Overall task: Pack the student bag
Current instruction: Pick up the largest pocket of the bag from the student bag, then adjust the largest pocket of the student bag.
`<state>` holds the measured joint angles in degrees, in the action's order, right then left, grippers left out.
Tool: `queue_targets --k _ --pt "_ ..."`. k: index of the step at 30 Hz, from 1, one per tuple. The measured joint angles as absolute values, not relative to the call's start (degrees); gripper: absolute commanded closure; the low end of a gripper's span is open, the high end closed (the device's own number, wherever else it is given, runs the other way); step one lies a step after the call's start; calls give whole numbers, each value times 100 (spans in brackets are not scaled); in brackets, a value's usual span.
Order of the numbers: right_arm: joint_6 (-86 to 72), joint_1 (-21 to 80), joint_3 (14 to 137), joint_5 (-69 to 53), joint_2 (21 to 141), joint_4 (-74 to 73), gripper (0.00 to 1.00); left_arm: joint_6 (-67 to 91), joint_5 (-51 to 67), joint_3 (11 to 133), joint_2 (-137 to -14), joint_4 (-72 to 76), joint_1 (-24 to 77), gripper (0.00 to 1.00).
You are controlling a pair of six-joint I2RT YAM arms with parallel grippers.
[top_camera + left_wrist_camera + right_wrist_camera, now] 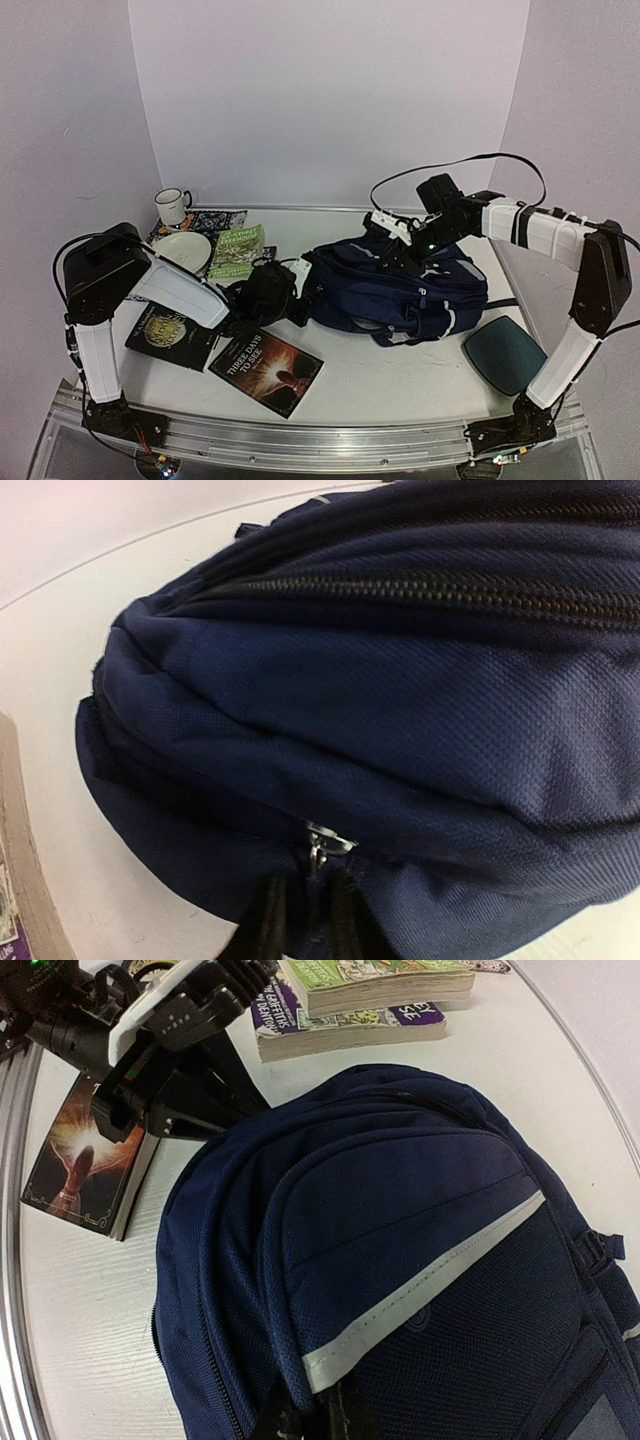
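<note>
Likely soft and floppy, the student bag [400, 295] was pinched in the right gripper [318, 1405], the left gripper [310, 912] near-shut at its zip pull [320, 848], hold unclear.

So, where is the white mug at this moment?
In the top view the white mug stands at the far left of the table, behind the pale plate and left of the green book.

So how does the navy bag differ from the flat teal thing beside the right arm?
The student bag is much larger and bulkier; the teal thing is small and flat. The bag is navy with zips and a pale stripe; the teal thing looks plain. The left hand and right hand are both at the bag; neither is near the teal thing. Both lie on the table.
</note>
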<state>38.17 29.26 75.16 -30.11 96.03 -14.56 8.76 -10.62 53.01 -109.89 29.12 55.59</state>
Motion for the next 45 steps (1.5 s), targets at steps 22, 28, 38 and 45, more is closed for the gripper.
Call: queue_targets --k 22,28,38,45 --pt "3973 2661 7376 -3180 9483 -1368 99 1241 240 4614 -9941 2870 5233 100" --pt "3913 2778 7376 -3191 9529 -1374 100 1799 648 5050 -10067 2451 5220 99" --pt "3920 2890 7371 -2926 9568 -1362 99 2153 513 5754 -10106 1001 5218 88" --pt "3918 2926 7339 -2885 9570 -1326 99 2471 654 6089 -10321 693 5273 88"
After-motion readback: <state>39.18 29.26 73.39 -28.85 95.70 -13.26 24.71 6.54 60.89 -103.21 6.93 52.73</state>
